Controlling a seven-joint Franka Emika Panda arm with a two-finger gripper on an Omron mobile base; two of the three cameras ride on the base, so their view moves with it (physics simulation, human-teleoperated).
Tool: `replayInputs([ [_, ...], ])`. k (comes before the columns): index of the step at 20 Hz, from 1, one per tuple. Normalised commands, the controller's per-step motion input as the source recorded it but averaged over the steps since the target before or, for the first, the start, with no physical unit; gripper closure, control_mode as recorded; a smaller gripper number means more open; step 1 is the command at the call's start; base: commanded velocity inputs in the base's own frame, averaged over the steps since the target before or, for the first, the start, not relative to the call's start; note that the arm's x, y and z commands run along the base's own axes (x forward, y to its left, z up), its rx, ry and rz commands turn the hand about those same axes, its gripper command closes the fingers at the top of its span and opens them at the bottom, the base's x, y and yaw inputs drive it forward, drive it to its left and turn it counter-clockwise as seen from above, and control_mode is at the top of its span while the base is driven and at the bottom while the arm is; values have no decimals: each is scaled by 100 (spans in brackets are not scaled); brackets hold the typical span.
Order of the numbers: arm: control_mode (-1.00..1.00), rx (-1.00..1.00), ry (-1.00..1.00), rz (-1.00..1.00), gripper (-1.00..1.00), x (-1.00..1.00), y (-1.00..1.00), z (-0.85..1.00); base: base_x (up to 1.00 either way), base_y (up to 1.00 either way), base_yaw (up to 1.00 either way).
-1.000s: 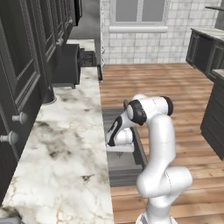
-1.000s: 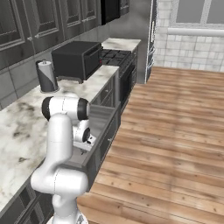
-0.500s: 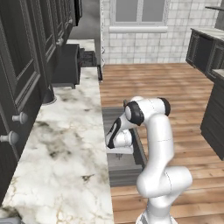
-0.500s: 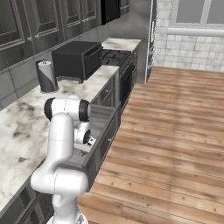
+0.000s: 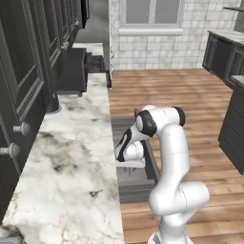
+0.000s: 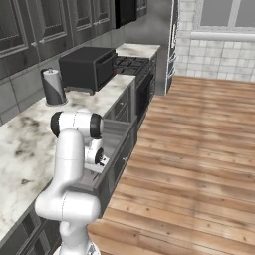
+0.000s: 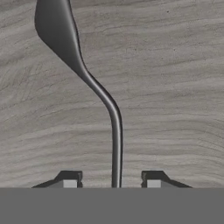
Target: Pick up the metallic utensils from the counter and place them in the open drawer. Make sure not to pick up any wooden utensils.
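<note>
My claw (image 7: 112, 183) points down into the open drawer (image 5: 143, 183), and in the hand view my two dark fingertips (image 7: 69, 180) stand apart on either side of the metal spoon (image 7: 94, 87), with a clear gap between each tip and its thin handle, so I am open at a middling width and holding nothing. The spoon lies against the drawer's pale grey, grained bottom (image 7: 175, 87); its handle runs up between my tips, bends, and ends in the dark bowl near the top left of that view. I cannot tell whether it rests flat on the bottom. From the left base view my hand (image 5: 129, 151) sits low over the drawer, just beside the edge of the white marble counter (image 5: 71, 162), my white arm (image 5: 167, 157) folding over from the base on the wooden floor (image 5: 190, 95). From the right base view my hand (image 6: 95, 158) is down inside the drawer (image 6: 117, 144), which stands pulled out from the dark cabinets. Farther along the counter (image 6: 30, 134) stand a grey canister (image 6: 52, 86) and a black microwave (image 6: 87, 67), well apart from me, with the stove (image 6: 130, 63) beyond them.
</note>
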Motion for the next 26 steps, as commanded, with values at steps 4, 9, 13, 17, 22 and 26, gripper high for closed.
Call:
replayInputs([
  [4, -100, 0, 0, 0, -100, 0, 6, 0, 0, 0, 0],
  [9, -100, -2, 3, -3, -100, 0, 13, 7, 0, 0, 0],
  [13, -100, -1, 0, -1, -100, -4, 0, 46, 0, 0, 0],
  [17, -100, 0, 0, 0, -100, -11, 0, 62, 0, 0, 0],
  [22, -100, 0, -2, 0, -100, -11, 0, 77, 0, 0, 0],
  [26, -100, 0, -4, 0, -100, -33, -5, 90, 0, 0, 0],
])
